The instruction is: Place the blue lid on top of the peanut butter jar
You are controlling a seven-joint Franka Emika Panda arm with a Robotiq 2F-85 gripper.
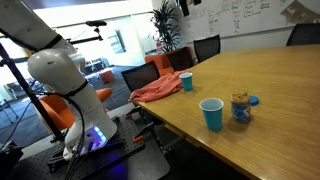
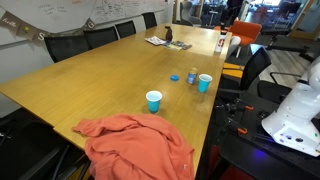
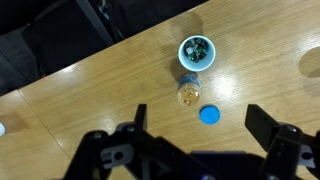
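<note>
The blue lid [image 3: 209, 114] lies flat on the wooden table, just beside the peanut butter jar [image 3: 188, 93], which stands upright and open-topped. Only the first exterior view seems to show the lid [image 1: 254, 101] [image 2: 175, 77] touching or nearly touching the jar [image 1: 241, 108] [image 2: 192, 76]. My gripper [image 3: 203, 125] is open and empty, high above the table. In the wrist view the lid appears between its two fingers. The gripper itself is near the top of both exterior views.
A blue cup [image 3: 196, 52] [image 1: 212, 114] [image 2: 204, 82] stands close to the jar. A second blue cup [image 1: 187, 81] [image 2: 154, 101] stands near an orange cloth [image 1: 160, 88] [image 2: 135, 145] draped over the table edge. Chairs line the table.
</note>
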